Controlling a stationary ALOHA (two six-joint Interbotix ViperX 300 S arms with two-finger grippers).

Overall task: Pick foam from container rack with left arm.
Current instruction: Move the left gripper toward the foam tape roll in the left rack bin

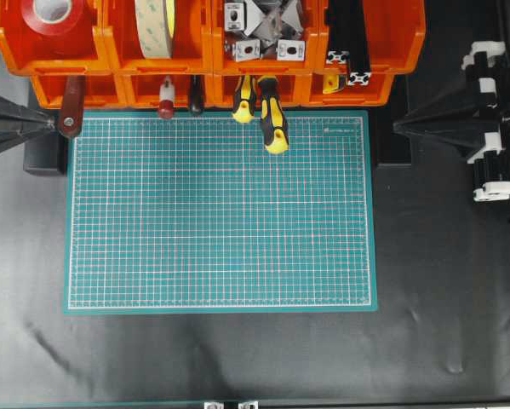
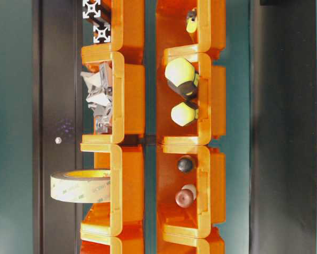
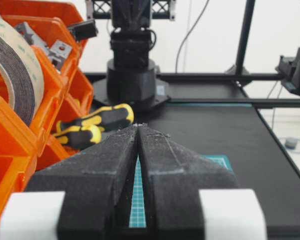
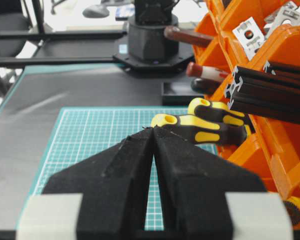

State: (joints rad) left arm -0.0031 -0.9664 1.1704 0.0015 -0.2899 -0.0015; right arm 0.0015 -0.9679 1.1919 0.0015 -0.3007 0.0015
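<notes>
The foam roll stands on edge in the second bin from the left of the upper row of the orange container rack. It shows as a cream band in the table-level view and with a black face in the left wrist view. My left gripper is shut and empty at the mat's far left corner, below and left of the foam's bin, and its tips meet in the left wrist view. My right gripper is shut and empty by the mat's far right corner, as the right wrist view shows.
A red tape roll fills the bin left of the foam. Metal brackets and black extrusions fill the bins to its right. Yellow-black screwdrivers and a red-handled tool stick out over the green mat.
</notes>
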